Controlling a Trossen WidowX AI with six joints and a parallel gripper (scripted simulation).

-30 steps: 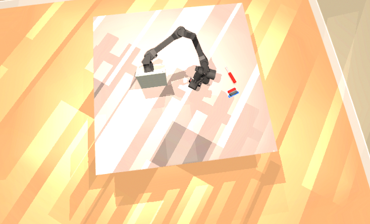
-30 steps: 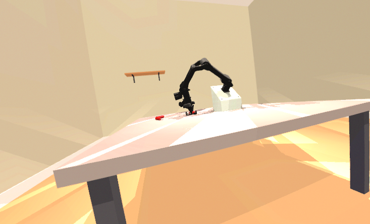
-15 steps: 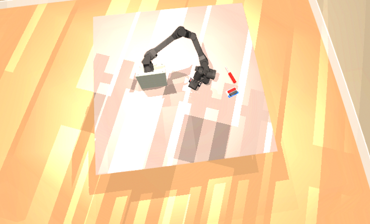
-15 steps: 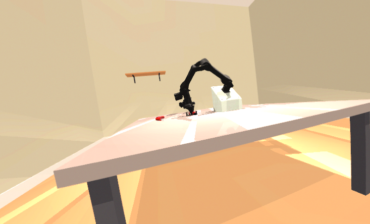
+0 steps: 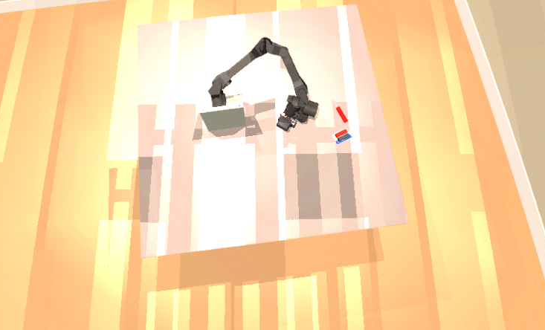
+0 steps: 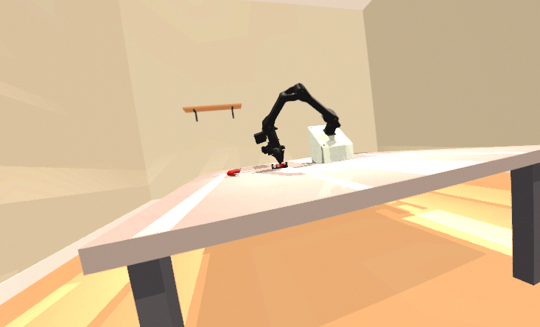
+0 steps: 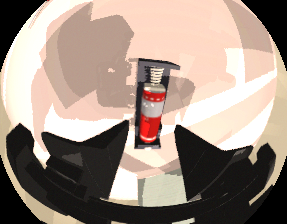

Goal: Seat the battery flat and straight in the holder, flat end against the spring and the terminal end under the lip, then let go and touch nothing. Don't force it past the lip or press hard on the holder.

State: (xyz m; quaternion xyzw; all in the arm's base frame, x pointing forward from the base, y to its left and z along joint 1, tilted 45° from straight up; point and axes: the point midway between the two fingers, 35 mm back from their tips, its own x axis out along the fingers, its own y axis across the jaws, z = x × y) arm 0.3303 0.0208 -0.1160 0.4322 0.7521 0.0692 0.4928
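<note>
Black fingers nearest your wrist camera stand apart, one on each side of the lower end of the battery [image 6: 280,166] [image 7: 152,112]; your hand [image 5: 291,123] [image 6: 280,160] [image 7: 152,125] clamps nothing. Just past the fingertips, you see the red and silver battery lying lengthwise in the dark holder [image 6: 273,166] [image 7: 140,95], its metallic end at the coiled spring [image 7: 156,75]. It looks slightly askew to the holder's side, and you cannot tell whether its nearer end is under the lip.

Well apart from the holder, your top view shows a red tool [image 5: 341,114] with a thin pale shaft. Near it lie a red piece [image 5: 340,133], a dark piece [image 5: 343,137] and a blue strip [image 5: 337,142]. Your arm [image 5: 292,70] [image 6: 275,113] reaches over from a pale box [image 5: 224,118] [image 6: 337,153] on the table [image 5: 224,196] [image 6: 264,211]. Farthest off, an orange shelf [image 6: 211,107] hangs on the wall.
</note>
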